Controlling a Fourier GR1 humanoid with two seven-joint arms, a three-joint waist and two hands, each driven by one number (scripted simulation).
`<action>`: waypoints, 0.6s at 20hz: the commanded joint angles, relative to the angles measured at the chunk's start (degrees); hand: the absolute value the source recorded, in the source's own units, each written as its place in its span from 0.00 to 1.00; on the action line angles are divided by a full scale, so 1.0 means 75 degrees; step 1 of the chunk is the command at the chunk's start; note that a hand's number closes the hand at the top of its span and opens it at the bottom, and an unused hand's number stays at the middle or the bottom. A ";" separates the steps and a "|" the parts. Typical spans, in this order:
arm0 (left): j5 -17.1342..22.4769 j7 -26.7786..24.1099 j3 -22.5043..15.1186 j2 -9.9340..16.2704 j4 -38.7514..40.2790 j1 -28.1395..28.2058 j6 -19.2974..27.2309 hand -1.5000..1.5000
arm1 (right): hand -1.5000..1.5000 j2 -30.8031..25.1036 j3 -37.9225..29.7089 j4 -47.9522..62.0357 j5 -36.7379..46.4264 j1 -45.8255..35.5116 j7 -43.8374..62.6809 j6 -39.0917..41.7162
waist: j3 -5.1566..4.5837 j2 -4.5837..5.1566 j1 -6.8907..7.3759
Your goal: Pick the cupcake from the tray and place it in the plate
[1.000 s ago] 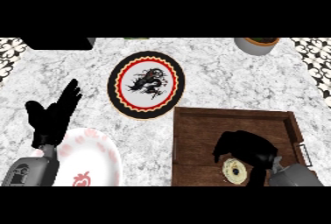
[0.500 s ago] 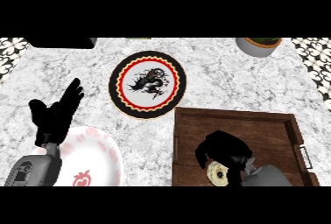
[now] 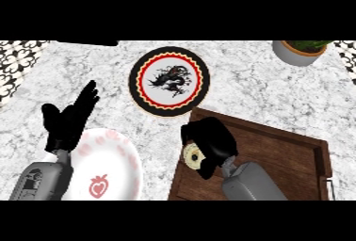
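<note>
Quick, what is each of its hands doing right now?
Left hand: open, fingers straight, resting above the white plate, holding nothing.
Right hand: fingers curled round the cupcake, over the wooden tray.

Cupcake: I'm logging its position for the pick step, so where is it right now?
In the head view, the cupcake is at the tray's left edge, inside the curled right hand, right of the white plate.
</note>
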 commanded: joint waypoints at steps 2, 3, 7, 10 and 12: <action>-0.0057 0.0015 -0.0158 -0.0086 0.0073 -0.0063 -0.0054 0.50 | 1.00 0.0199 0.0194 -0.0258 0.0407 -0.1025 0.1838 -0.1732 | 0.0017 -0.0064 0.0191; -0.0016 0.0062 -0.0144 -0.0106 0.0072 -0.0141 -0.0059 0.50 | 1.00 0.0201 0.0126 -0.0205 0.0635 -0.1284 0.2130 -0.2104 | 0.0017 -0.0047 0.0202; -0.0116 0.0128 -0.0264 -0.0174 0.0116 -0.0211 -0.0020 0.50 | 1.00 0.0205 0.0228 -0.0048 0.1437 -0.2146 0.3704 -0.3122 | 0.0001 -0.0059 0.0257; -0.0077 0.0140 -0.0215 -0.0148 0.0143 -0.0420 -0.0056 0.50 | 1.00 0.0206 0.0358 0.0321 0.1733 -0.2794 0.4989 -0.3626 | -0.0009 0.0008 0.0372; -0.0182 0.0074 -0.0346 -0.0261 0.0299 -0.0442 -0.0030 0.50 | 1.00 0.0207 0.0413 0.0531 0.1601 -0.3114 0.5784 -0.4173 | -0.0002 0.0086 0.0391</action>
